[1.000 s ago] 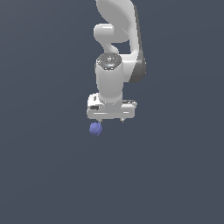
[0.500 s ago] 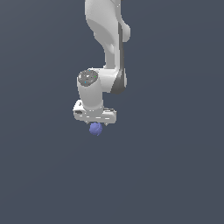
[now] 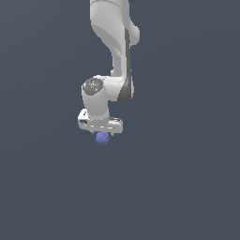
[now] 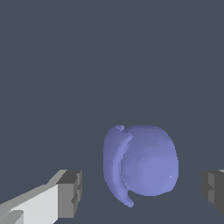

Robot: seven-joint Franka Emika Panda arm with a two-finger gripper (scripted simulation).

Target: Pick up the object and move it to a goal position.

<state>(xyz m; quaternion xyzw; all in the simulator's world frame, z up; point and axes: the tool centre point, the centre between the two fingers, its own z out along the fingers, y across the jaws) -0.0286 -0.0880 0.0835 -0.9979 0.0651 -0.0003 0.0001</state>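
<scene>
Partly hidden under the open end effector [image 3: 102, 132], the blue-violet ball [image 3: 102, 138] between untouching fingertips [image 4: 70, 193].

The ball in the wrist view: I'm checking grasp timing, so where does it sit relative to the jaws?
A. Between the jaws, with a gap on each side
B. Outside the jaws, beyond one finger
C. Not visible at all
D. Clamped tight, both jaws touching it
A: in the wrist view the blue-violet ball sits between the two fingertips of the gripper, with bare background showing on either side, so the jaws stand open.
</scene>
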